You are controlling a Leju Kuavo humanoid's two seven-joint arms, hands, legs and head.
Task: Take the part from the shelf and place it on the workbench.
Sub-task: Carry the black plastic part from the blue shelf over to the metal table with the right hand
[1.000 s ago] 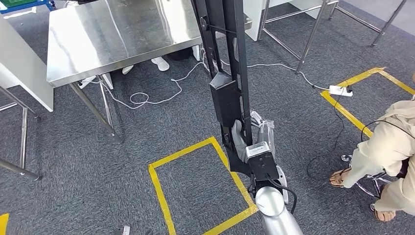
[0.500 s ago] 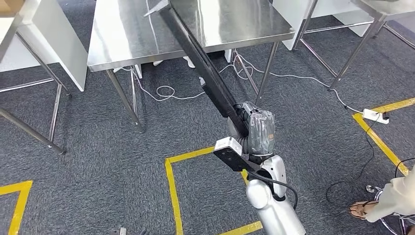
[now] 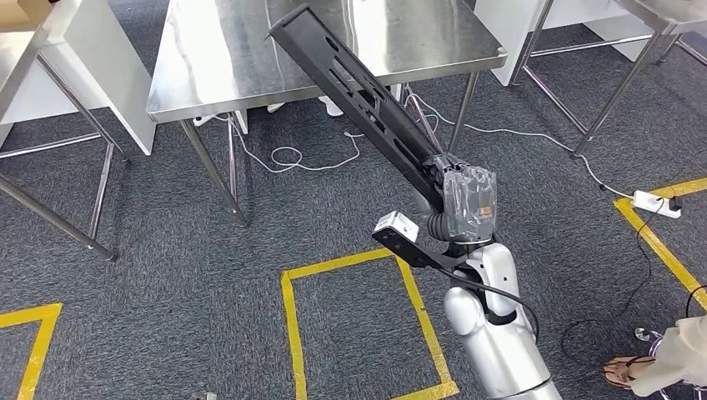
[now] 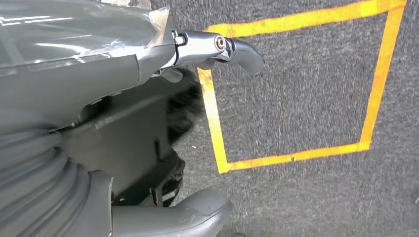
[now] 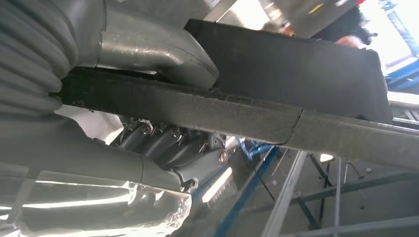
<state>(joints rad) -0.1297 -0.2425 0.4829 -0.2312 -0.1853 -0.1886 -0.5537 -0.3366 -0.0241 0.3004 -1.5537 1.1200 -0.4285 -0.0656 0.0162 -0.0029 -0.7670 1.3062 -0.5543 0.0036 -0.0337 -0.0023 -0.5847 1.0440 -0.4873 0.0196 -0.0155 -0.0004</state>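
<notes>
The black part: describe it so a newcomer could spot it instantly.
Start at the steel workbench on the grey carpet. From the right hand in front of it, a long black part slants up over the benchtop. It is the one dark, slotted bar among shiny metal frames.

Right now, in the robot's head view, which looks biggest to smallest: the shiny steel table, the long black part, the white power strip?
1. Steel table
2. Black part, held by the right hand, nearer the camera, so flattered
3. White power strip
</notes>
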